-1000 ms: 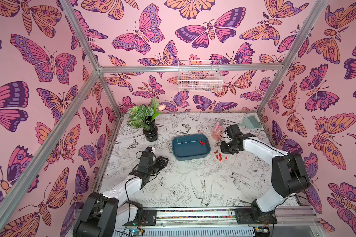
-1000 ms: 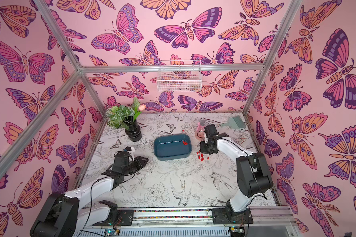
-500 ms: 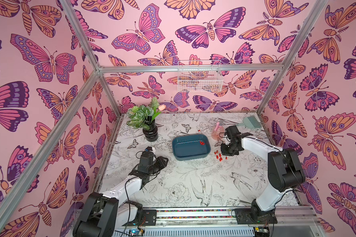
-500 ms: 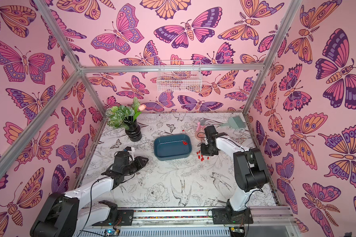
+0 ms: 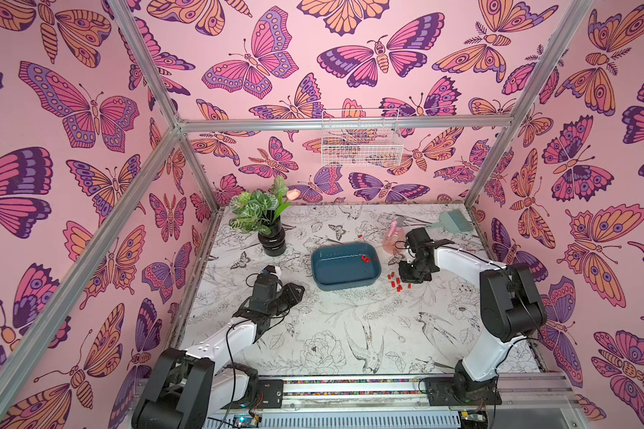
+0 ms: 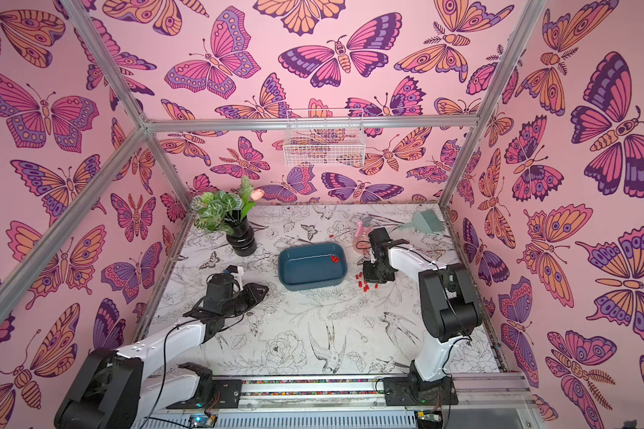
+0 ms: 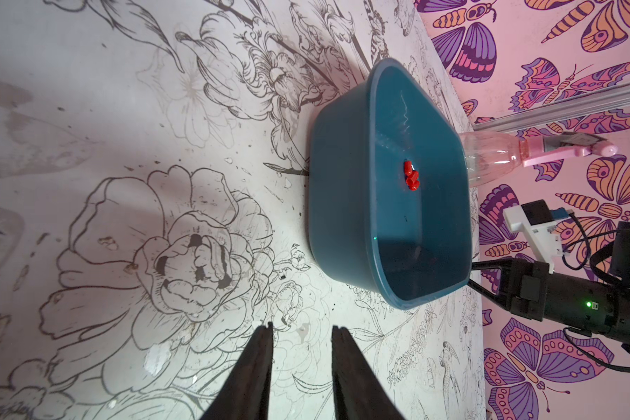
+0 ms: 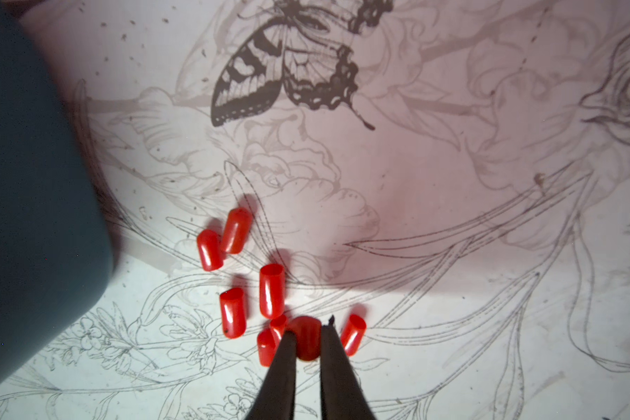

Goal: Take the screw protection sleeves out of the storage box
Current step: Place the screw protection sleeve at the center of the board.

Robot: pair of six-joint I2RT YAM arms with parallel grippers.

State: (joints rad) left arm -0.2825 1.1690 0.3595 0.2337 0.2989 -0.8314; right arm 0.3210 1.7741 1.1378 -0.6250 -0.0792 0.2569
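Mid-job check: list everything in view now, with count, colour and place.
storage box: one, dark teal, mid-table
sleeves in box: about three, red, bunched together
sleeves on table: seven, red, beside the box
stray sleeve: one, red, behind the box
spray bottle: one, pink, behind the right arm
brush: one, pale green, back corner
vase: one, black, with greenery, back of table
wire basket: one, white, back wall
left gripper: black, open, empty
right gripper: black, shut on held sleeve, above the table

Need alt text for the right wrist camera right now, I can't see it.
The right gripper pinches one red sleeve over the floral-print table. Seven more sleeves lie loose on the table near it, beside a corner of the teal storage box.
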